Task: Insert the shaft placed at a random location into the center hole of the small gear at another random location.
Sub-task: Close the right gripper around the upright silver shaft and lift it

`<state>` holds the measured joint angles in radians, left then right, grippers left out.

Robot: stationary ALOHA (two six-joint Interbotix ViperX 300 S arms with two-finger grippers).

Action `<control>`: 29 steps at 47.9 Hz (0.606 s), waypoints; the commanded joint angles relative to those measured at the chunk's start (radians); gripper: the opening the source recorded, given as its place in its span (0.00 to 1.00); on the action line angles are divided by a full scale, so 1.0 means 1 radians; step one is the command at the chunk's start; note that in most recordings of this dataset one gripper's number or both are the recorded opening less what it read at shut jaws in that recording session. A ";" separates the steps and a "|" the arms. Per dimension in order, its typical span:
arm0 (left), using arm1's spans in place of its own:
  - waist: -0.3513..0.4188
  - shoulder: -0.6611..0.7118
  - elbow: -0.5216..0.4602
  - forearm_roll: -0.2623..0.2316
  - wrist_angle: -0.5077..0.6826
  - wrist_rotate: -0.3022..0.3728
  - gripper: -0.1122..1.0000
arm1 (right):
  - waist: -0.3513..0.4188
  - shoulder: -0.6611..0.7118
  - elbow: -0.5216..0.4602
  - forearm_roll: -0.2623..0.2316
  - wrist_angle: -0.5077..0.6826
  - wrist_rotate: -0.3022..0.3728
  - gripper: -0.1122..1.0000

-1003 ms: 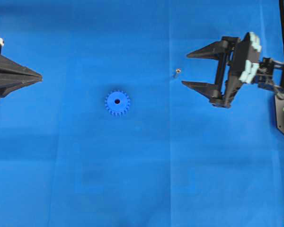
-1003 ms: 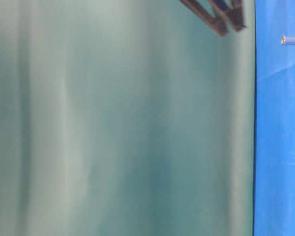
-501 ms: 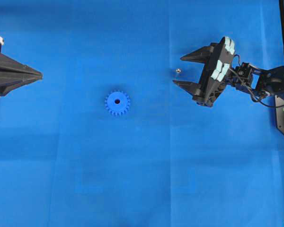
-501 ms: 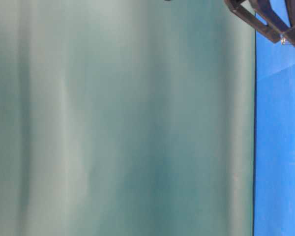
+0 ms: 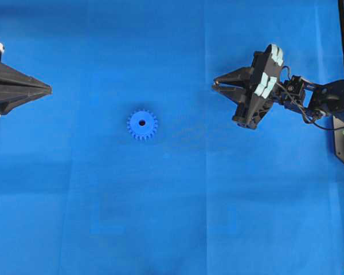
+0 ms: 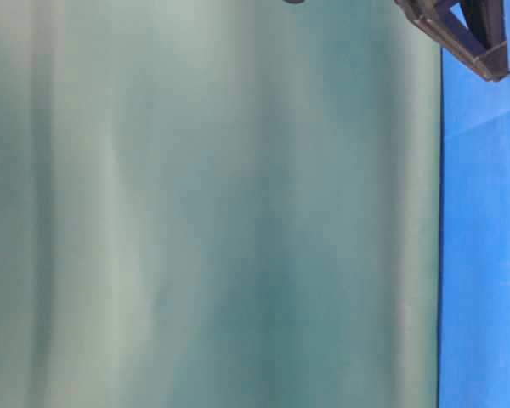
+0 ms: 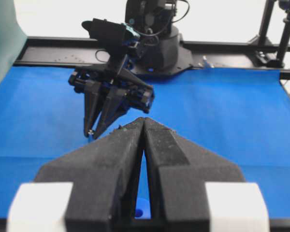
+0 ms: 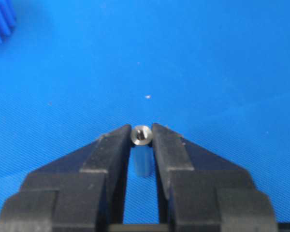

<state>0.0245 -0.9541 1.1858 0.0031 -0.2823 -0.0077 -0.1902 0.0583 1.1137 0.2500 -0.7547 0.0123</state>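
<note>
Pinching the pin [image 8: 141, 137] only at their very tips, the right pincer's [image 5: 217, 86] 2 fingers are nearly closed on it near the bench's [image 5: 160, 217] far right side. So slim a hold could let the pin tilt or slip during lifting. The gear [image 5: 142, 124] lies mid-bench, well apart. The left pincer [image 5: 48, 90] rests closed, empty.

bright, even light with faint shadows; the table-level view is soft and hazy, the wrist views' near edges blurred.
</note>
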 commanded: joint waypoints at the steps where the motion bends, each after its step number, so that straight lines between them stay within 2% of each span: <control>1: 0.003 0.006 -0.009 0.002 -0.005 0.002 0.10 | -0.002 -0.009 -0.009 -0.002 -0.011 -0.002 0.13; 12: 0.003 0.006 -0.009 0.002 -0.005 0.000 0.10 | 0.000 -0.017 -0.014 -0.003 -0.002 0.002 0.13; 17: 0.002 0.006 -0.009 0.002 -0.005 -0.002 0.10 | 0.011 -0.064 -0.018 -0.003 0.023 0.002 0.13; 29: 0.003 0.003 -0.009 0.002 -0.005 -0.002 0.10 | 0.015 -0.236 -0.048 -0.003 0.209 -0.005 0.13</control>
<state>0.0245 -0.9541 1.1858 0.0031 -0.2823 -0.0077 -0.1764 -0.1197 1.0876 0.2485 -0.5814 0.0123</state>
